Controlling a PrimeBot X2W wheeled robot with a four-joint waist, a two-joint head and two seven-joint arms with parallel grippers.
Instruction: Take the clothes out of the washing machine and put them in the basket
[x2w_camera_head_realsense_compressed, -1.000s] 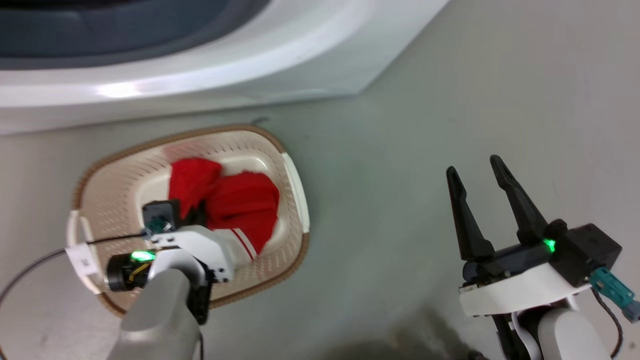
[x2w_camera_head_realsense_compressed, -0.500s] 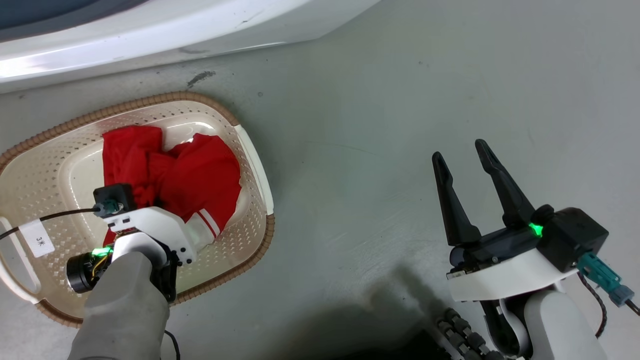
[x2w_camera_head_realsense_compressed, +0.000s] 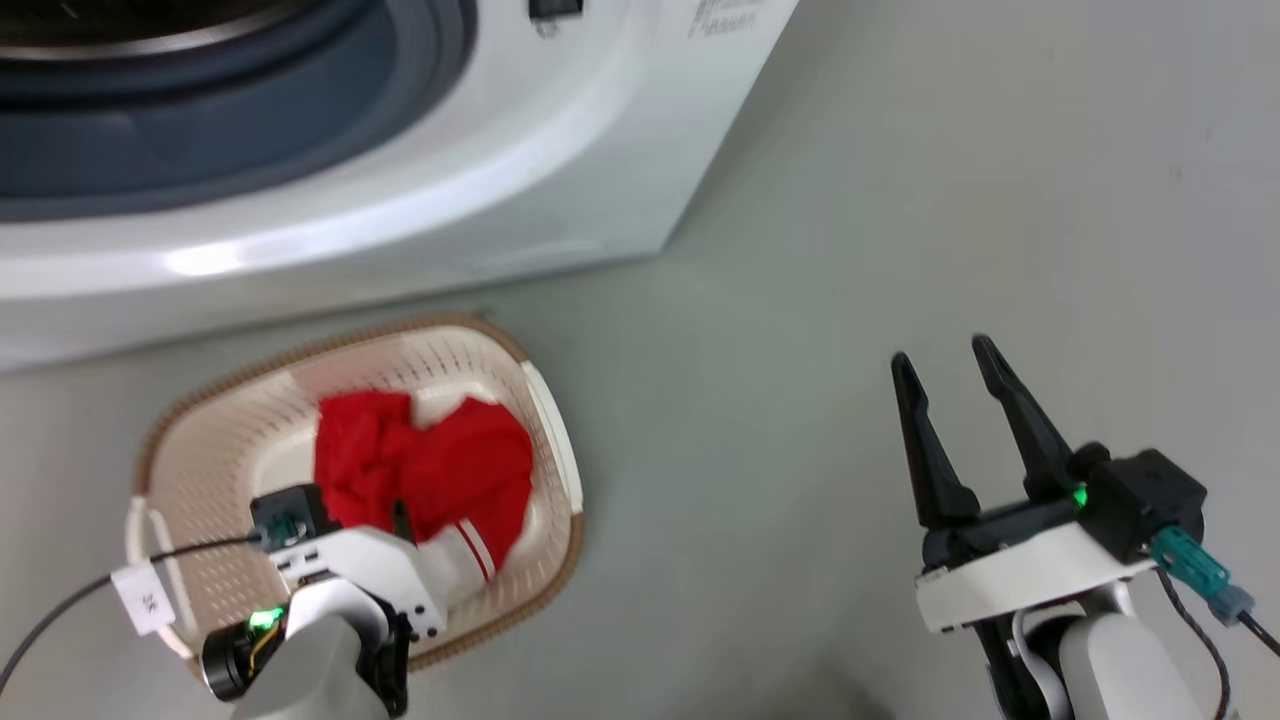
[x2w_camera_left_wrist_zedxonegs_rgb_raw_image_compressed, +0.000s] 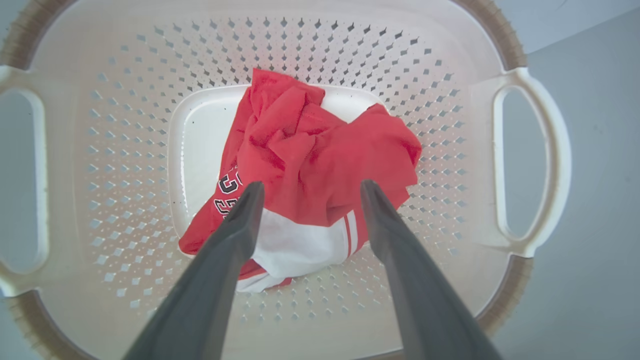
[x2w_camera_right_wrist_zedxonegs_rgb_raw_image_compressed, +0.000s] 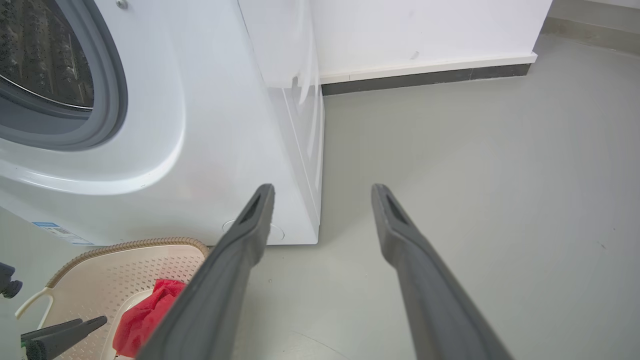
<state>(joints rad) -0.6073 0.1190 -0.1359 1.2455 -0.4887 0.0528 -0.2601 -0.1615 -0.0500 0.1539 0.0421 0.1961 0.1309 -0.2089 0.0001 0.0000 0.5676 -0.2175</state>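
Observation:
The clothes (x2w_camera_left_wrist_zedxonegs_rgb_raw_image_compressed: 320, 160), a crumpled red garment with white trim and dark lettering, lie on the floor of the cream basket (x2w_camera_left_wrist_zedxonegs_rgb_raw_image_compressed: 125, 150). My left gripper (x2w_camera_left_wrist_zedxonegs_rgb_raw_image_compressed: 311, 187) hangs open just above them, a finger on each side and nothing gripped. In the head view the basket (x2w_camera_head_realsense_compressed: 220, 440) sits on the floor before the washing machine (x2w_camera_head_realsense_compressed: 500, 180), with the clothes (x2w_camera_head_realsense_compressed: 430, 480) inside. My right gripper (x2w_camera_head_realsense_compressed: 940, 360) is open and empty over bare floor, well right of the basket. In the right wrist view, the right gripper (x2w_camera_right_wrist_zedxonegs_rgb_raw_image_compressed: 322, 190) faces the washing machine (x2w_camera_right_wrist_zedxonegs_rgb_raw_image_compressed: 215, 125), its steel drum (x2w_camera_right_wrist_zedxonegs_rgb_raw_image_compressed: 45, 50) visible through the porthole.
The grey floor (x2w_camera_head_realsense_compressed: 900, 200) stretches out to the right of the washer. A white wall with a dark skirting (x2w_camera_right_wrist_zedxonegs_rgb_raw_image_compressed: 425, 75) runs behind. A cable with a paper tag (x2w_camera_head_realsense_compressed: 140, 597) trails from my left wrist over the basket's near handle.
The head camera has swung about and now shows more of the washer's porthole. My left gripper stays over the clothes in the basket. The right gripper is still open.

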